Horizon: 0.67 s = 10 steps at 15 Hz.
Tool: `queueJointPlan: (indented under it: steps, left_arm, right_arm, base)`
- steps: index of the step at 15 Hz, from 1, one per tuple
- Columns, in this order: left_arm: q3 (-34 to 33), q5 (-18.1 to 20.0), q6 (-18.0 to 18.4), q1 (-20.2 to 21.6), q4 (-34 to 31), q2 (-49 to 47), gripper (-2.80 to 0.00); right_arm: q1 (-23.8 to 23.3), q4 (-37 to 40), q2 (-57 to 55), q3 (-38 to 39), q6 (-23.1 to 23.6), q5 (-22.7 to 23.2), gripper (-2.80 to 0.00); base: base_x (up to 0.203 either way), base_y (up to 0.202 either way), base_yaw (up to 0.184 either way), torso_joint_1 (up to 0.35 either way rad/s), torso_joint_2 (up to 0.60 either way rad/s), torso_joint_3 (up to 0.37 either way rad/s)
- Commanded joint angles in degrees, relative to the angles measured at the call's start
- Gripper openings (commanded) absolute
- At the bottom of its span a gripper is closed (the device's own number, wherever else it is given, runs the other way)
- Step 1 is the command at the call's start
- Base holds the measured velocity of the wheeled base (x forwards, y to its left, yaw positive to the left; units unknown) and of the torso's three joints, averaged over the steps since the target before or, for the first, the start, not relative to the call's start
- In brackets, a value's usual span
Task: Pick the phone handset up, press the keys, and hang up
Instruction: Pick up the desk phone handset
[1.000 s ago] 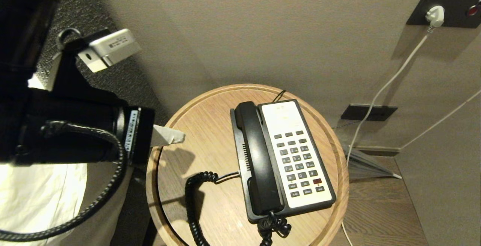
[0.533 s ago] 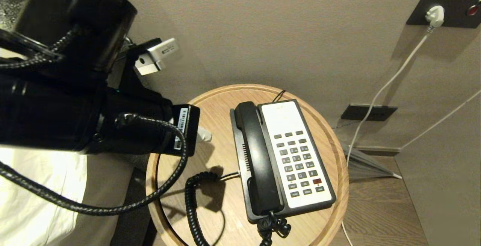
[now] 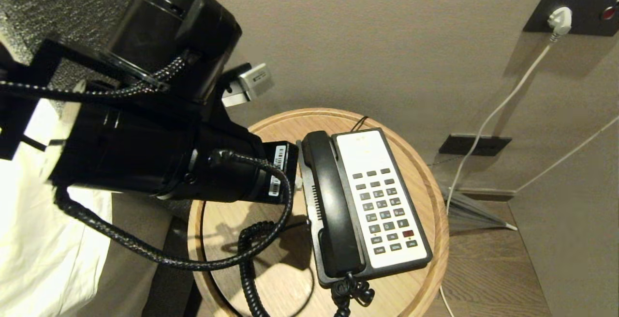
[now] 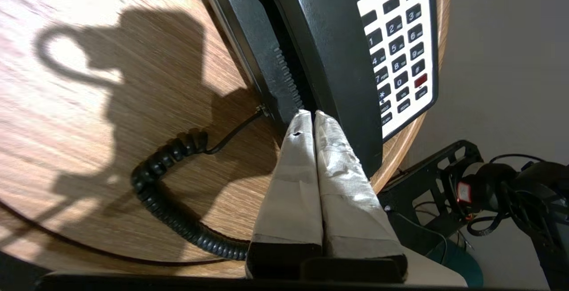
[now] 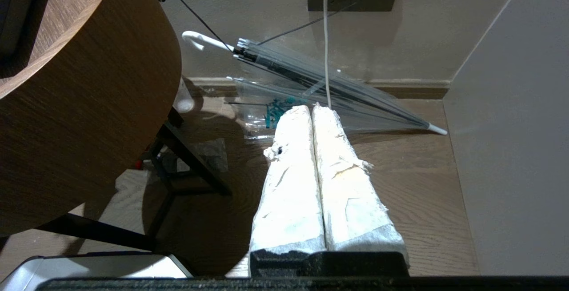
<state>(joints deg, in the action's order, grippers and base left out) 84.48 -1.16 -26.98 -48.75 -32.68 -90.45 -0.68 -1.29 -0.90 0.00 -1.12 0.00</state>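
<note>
Since the earlier frames the left gripper (image 4: 311, 115) has swung in from the table's left rim to the phone's left flank, its tape-wrapped fingers (image 4: 289, 180) pressed flat together and grasping nothing, tips just beside the ribbed side of the phone base (image 4: 262, 60). On top of that base the phone handset (image 3: 332, 205), a long glossy black bar with rounded ends, lies cradled, and its coiled cord (image 3: 246, 264) loops over the round wooden table (image 3: 416, 172). Small grey keys (image 3: 384, 210) sit in rows on a cream faceplate. From the head camera the bulky arm hides all but the fingertips. Bare wood lies left of the phone. Low beside the table, the right gripper (image 5: 312, 111) hangs clenched, empty, before a clear umbrella (image 5: 338, 95).
</note>
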Motion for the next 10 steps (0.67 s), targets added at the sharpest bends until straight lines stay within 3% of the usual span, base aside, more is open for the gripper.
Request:
queueJointPlan:
  steps: [1,2,5,8,10]
  left_arm:
    - [-0.72,0.10,-0.18,-0.20,-0.19,-0.93,-2.80]
    - [-0.59,0.10,-0.18,-0.28,-0.10,-1.25,0.00]
    - [-0.84,0.43,-1.90,-0.29,2.87,-1.65,0.00]
    - [-1.51,1.31,-5.93,-0.21,9.68,-1.82,0.00]
    - [-0.86,2.18,-8.76,-0.20,9.90,-1.51,0.00]
  right_arm:
    - [0.07,-0.03,0.02,0.44,-0.02,0.00,-2.80]
    - [0.00,-0.03,0.02,0.44,-0.02,0.00,-2.80]
    - [0.03,-0.03,0.02,0.48,-0.02,0.00,-2.80]
    - [-0.02,-0.03,0.02,0.44,-0.02,0.00,-2.80]
    - [-0.02,-0.03,0.02,0.44,-0.02,0.00,-2.80]
  base:
    - [0.000,0.000,0.000,0.000,0.00,0.000]
    - [0.000,0.000,0.000,0.000,0.00,0.000]
    - [0.000,0.000,0.000,0.000,0.00,0.000]
    - [0.000,0.000,0.000,0.000,0.00,0.000]
    - [0.000,0.000,0.000,0.000,0.00,0.000]
